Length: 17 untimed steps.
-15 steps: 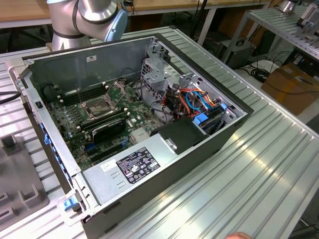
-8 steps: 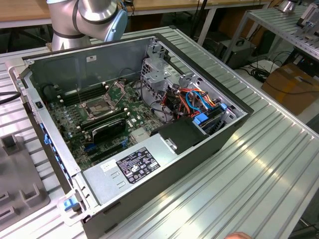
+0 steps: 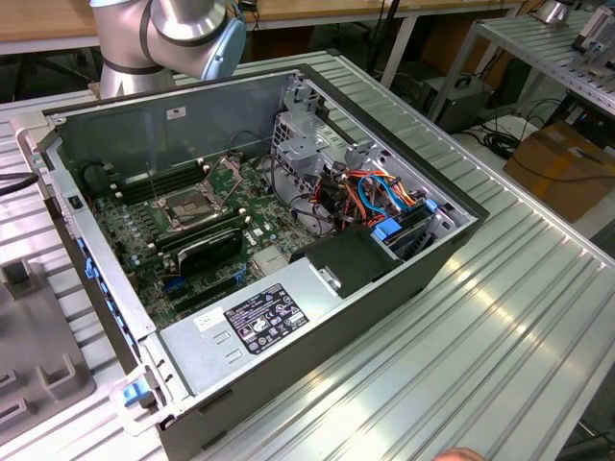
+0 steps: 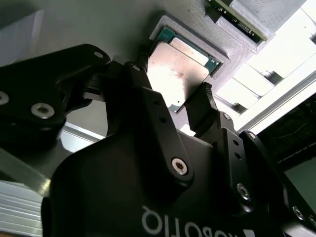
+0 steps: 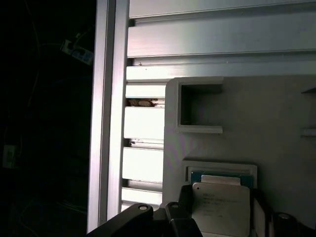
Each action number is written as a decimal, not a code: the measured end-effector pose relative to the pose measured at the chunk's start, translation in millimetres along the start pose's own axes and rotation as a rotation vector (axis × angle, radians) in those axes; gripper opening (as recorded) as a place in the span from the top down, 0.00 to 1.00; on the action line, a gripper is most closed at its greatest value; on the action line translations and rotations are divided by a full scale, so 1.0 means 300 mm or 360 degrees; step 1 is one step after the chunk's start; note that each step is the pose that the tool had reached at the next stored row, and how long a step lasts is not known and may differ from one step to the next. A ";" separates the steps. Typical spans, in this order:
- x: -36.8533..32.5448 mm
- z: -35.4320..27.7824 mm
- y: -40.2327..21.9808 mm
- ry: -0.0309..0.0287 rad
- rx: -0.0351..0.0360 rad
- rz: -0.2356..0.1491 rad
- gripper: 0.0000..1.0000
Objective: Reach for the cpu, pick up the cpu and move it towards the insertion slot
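On the ribbed metal table [image 3: 500, 317], in the exterior view, lies an open computer case [image 3: 404, 298]. The insertion slot [image 3: 187, 206] is on its board, in front of the arm [image 3: 183, 34].

In the second wrist view the gripper [image 4: 172, 79] has its fingers [image 4: 200, 106] closed against two opposite edges of the cpu [image 4: 180, 74], at the recess of a grey holder [image 4: 98, 24].

In the first wrist view the cpu [image 5: 220, 207] is at this same holder [image 5: 266, 128].

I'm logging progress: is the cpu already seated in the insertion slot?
No, in the second wrist view the cpu is at the recess of a grey holder, close to the claw.
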<state>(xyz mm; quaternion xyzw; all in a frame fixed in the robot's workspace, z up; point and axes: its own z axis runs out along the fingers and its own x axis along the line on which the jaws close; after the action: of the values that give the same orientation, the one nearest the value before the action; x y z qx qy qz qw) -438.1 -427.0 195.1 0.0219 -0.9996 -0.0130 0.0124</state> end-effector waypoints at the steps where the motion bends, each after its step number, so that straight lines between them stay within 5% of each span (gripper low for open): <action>1: 0.000 -0.004 0.000 0.00001 0.0000 0.0000 0.45; 17: 0.001 -0.044 0.001 -0.00002 0.0000 0.0000 0.45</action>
<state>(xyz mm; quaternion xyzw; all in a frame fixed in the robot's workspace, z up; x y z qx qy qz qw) -438.1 -427.0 208.3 0.0219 -0.9996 -0.0130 0.0123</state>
